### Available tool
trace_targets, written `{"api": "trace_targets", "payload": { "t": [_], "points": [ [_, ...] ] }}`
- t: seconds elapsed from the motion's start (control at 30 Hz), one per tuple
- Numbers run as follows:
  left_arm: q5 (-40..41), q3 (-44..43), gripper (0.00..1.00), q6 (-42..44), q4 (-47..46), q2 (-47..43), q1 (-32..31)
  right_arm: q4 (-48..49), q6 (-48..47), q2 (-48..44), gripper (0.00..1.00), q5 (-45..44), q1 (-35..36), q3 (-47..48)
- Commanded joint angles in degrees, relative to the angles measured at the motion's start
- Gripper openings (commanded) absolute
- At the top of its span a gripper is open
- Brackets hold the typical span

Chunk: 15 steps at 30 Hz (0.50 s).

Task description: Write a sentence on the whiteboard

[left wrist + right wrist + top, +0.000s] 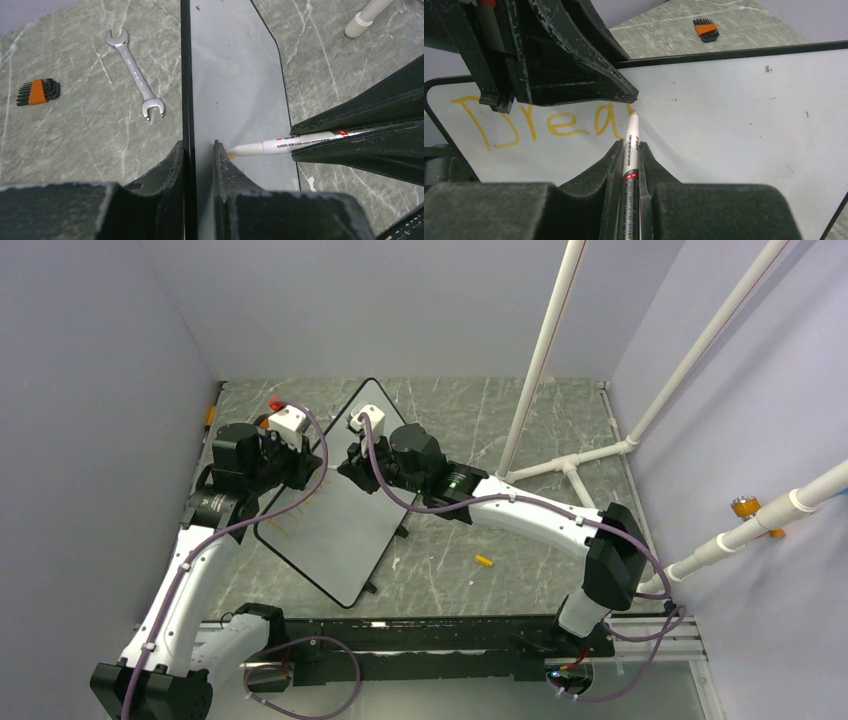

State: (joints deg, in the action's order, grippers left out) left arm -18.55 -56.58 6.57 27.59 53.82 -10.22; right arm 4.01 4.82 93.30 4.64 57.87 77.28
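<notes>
The whiteboard (pixel 345 525) lies tilted on the table, and its black rim (pixel 186 75) is clamped between my left gripper's (pixel 198 147) jaws. In the right wrist view the whiteboard (pixel 734 125) carries orange-yellow letters reading "Drea" (pixel 549 122). My right gripper (pixel 630 147) is shut on a white marker (pixel 631 125), whose tip touches the board just right of the last letter. The marker (pixel 280 146) also shows in the left wrist view, next to my left fingers. In the top view my left gripper (pixel 300 455) and right gripper (pixel 352 458) meet at the board's upper left edge.
A yellow marker cap (pixel 484 561) lies on the marble table right of the board. A wrench (pixel 135 72) and an orange hex key set (pixel 37 92) lie beyond the board's left edge. White PVC pipes (pixel 545 350) stand at the right rear.
</notes>
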Motion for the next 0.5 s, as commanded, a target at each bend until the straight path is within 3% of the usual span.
{"api": "trace_targets", "payload": {
  "t": [0.0,0.47],
  "points": [
    [-2.24,2.44,0.0,4.24,9.41,1.12,-1.52,0.25,-0.83,1.62,0.0,-2.18,0.32,3.84],
    [-2.2,2.45,0.0,4.3,9.41,1.02,-1.54,-1.06,-0.66,2.82,0.0,-4.55,0.23,4.47]
  ]
}}
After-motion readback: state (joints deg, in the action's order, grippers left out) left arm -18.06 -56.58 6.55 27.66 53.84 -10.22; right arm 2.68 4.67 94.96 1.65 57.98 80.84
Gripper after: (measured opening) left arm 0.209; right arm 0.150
